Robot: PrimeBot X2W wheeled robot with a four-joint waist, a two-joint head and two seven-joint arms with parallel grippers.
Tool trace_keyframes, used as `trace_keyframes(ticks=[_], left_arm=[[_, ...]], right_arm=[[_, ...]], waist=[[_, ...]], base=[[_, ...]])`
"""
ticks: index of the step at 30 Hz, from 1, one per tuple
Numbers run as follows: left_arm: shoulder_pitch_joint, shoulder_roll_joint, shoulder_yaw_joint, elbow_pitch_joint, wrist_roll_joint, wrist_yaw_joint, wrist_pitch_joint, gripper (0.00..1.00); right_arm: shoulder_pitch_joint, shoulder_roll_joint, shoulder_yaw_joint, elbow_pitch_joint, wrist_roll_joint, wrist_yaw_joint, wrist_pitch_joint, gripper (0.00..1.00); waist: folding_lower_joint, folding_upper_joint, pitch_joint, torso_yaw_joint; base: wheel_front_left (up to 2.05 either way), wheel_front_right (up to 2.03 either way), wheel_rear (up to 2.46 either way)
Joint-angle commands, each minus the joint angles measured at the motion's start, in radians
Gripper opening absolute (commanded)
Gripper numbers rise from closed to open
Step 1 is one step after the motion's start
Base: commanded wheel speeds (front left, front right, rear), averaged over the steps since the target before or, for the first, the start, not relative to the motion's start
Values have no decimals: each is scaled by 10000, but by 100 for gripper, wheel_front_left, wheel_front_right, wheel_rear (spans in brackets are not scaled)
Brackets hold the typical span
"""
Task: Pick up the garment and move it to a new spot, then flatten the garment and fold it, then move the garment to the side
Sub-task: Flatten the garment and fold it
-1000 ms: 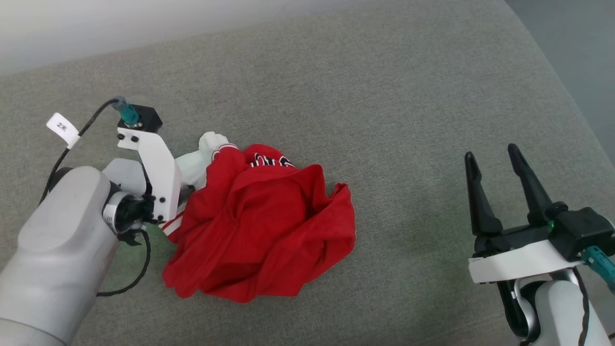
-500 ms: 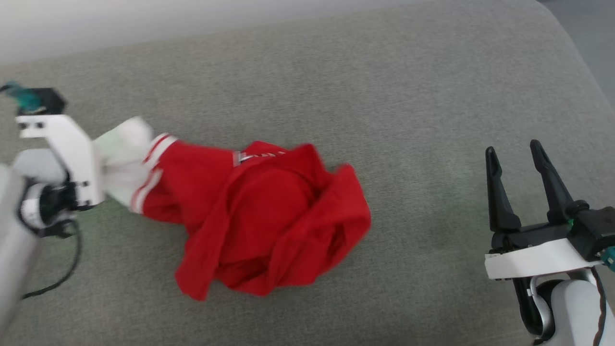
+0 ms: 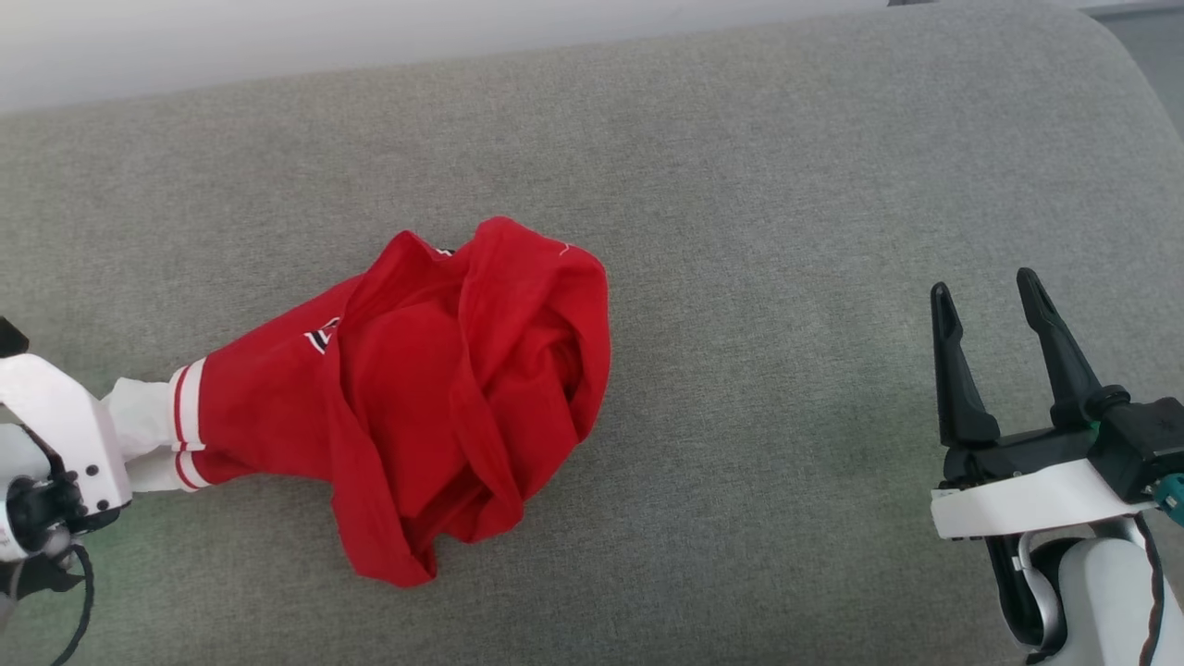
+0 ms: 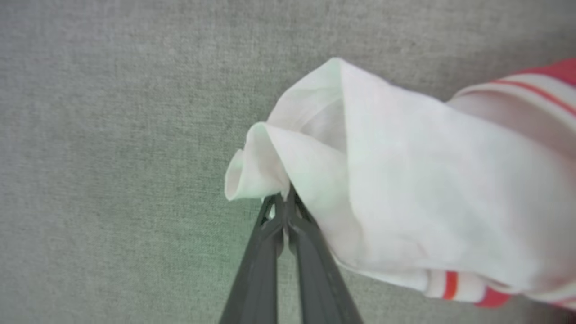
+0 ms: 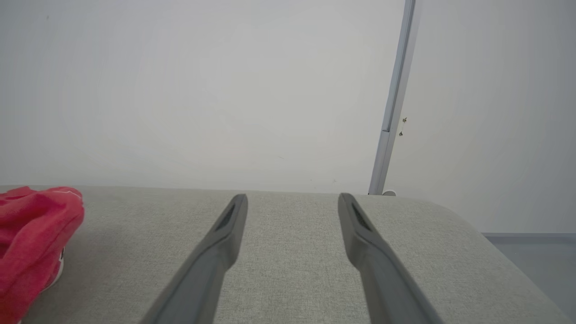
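The garment, a red jersey shirt, lies crumpled left of centre on the grey cushion. Its white sleeve with red-and-white trim is stretched out to the left. In the left wrist view my left gripper is shut on a fold of that white sleeve. In the head view its white wrist bracket sits at the far left edge, hiding the fingers. My right gripper stands open at the lower right, well clear of the garment, nothing between its fingers.
The grey cushion runs wide to the right of the garment, with bare fabric there. Its rounded right edge drops to the floor. A pale wall with a vertical strip stands behind the far edge.
My left gripper has shut on the white sleeve and pulled it to the left, dragging and stretching the garment out. The head camera has shifted. The right gripper stays open.
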State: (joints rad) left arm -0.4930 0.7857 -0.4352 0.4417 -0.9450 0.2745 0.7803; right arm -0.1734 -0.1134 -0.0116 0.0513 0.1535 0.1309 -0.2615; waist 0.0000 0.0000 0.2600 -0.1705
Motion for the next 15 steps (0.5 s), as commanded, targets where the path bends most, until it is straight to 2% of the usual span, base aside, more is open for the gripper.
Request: trace_keyframes(ticks=[1, 2, 10, 13, 15], left_arm=[[212, -54, 6, -186, -66, 52, -45, 71], [206, -18, 26, -322, -45, 88, -78, 100], [-383, 753, -204, -2361, 473, 529, 840, 100], [-814, 810, -325, -3439, 656, 613, 1201, 100], [-1101, 656, -458, -3973, 723, 537, 1284, 100]], right_arm=[[14, -45, -1, 23, 2, -3, -55, 100], [36, -56, 1, 27, 1, -3, -55, 100], [204, -126, 107, 82, -21, -3, -55, 100], [230, -127, 165, 105, -33, -3, -55, 100], [228, -134, 217, 103, -19, -3, -55, 100]], waist=[[0, 0, -69, 64], [0, 0, -104, 91], [0, 0, -442, 176], [0, 0, -511, 149], [0, 0, -520, 104]], base=[[0, 0, 0], [0, 0, 0], [0, 0, 0], [0, 0, 0], [0, 0, 0]])
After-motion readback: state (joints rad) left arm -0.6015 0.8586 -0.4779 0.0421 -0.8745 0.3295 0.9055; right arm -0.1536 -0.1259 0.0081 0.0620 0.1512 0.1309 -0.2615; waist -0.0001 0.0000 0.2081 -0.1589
